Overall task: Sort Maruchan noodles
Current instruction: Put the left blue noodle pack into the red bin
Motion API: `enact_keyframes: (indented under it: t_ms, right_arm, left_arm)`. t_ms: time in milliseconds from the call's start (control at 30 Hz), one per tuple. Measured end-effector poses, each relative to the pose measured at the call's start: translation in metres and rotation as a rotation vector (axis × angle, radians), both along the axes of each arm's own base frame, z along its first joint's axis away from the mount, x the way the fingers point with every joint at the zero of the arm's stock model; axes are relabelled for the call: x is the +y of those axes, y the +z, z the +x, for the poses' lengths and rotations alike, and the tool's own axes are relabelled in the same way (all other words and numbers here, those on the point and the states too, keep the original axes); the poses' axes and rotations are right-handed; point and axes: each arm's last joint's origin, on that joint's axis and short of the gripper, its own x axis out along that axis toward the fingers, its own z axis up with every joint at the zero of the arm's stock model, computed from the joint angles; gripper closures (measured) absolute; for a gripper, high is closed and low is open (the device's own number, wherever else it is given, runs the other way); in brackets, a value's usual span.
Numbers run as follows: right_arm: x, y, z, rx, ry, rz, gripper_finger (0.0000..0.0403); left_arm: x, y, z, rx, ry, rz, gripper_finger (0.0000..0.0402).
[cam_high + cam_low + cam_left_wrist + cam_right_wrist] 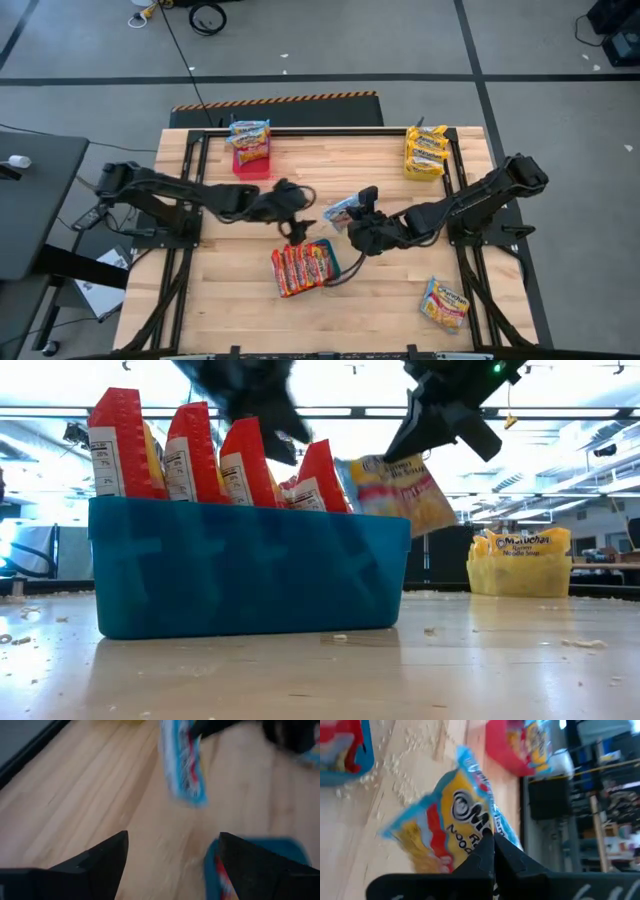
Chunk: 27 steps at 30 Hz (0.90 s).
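Above the teal tray [250, 575], right gripper [492, 837] pinches a blue-trimmed packet [455, 825]; left gripper [172, 852] spread.

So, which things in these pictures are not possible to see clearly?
- Small print on the blue-trimmed packet in the right claw: motion blur in both wrist views, too small in the high view.
- Lower halves of the red packets: low view, behind the teal tray's wall.
- Left claw, open: its arm is a dark blur in the low view.
- How many packets fill the yellow bin and red bin: stacked, too small.
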Motion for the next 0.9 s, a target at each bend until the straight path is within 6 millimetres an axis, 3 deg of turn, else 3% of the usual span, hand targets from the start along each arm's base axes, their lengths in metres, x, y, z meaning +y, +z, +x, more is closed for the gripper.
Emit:
enact_keyframes:
  t_ms: [267, 633, 900]
  right_arm:
    - [0.009, 0.003, 0.001, -0.030, 0.040, -0.016, 0.0400]
    - [0.007, -0.001, 0.002, 0.036, 0.105, 0.037, 0.0400]
    - [0.004, -0.001, 0.008, -0.007, 0.099, 0.065, 0.0400]
  left_arm:
    - [0.031, -0.029, 0.048, -0.154, -0.110, -0.073, 0.0090]
    - [0.033, -0.055, 0.067, -0.183, -0.310, -0.195, 0.0090]
    - [0.038, -0.056, 0.075, -0.252, -0.239, -0.132, 0.0092]
